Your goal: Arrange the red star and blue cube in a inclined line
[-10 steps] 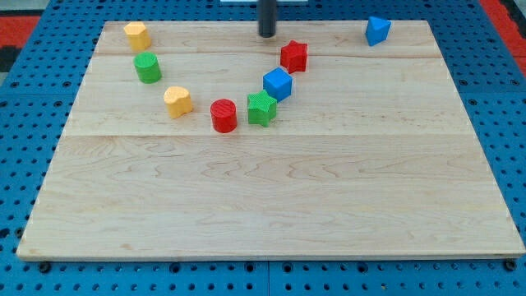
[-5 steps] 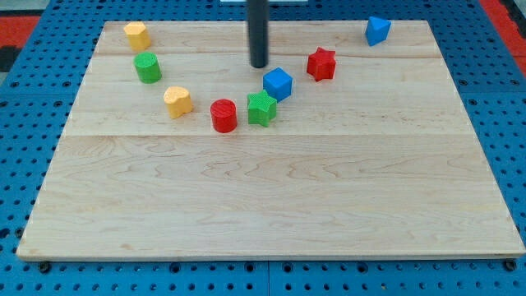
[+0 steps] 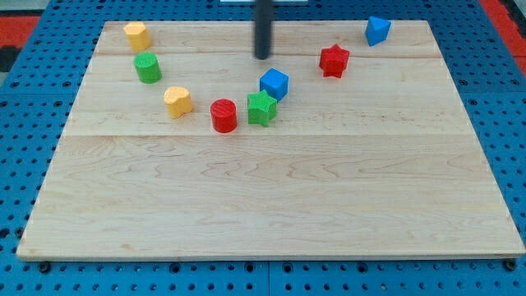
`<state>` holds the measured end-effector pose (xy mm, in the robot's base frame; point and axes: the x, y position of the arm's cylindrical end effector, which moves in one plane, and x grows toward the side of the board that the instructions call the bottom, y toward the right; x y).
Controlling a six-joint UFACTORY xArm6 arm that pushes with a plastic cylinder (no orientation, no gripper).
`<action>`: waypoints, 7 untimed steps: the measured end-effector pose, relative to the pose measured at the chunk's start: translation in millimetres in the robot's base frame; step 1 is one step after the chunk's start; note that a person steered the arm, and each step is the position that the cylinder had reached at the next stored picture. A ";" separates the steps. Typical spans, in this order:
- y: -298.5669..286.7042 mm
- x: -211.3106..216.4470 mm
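Honestly, red star point(image 3: 334, 61) and blue cube point(image 3: 274, 83) look light and slidey; no pincer here, the tip point(image 3: 262, 56) just nudges flat sides.

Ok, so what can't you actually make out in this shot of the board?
- Rod above my tip: cut off by the view's top edge, so the arm is unseen.
- Whether my tip touches the board: one view only, cannot tell.
- Gap between blue cube and green block: the view angle hides it, touching or apart unclear.
- Far sides of the red star and every other block: hidden by the blocks themselves.
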<state>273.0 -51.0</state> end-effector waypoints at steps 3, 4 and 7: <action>34.6 89.9; 48.8 99.7; 11.6 125.7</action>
<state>398.7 -39.3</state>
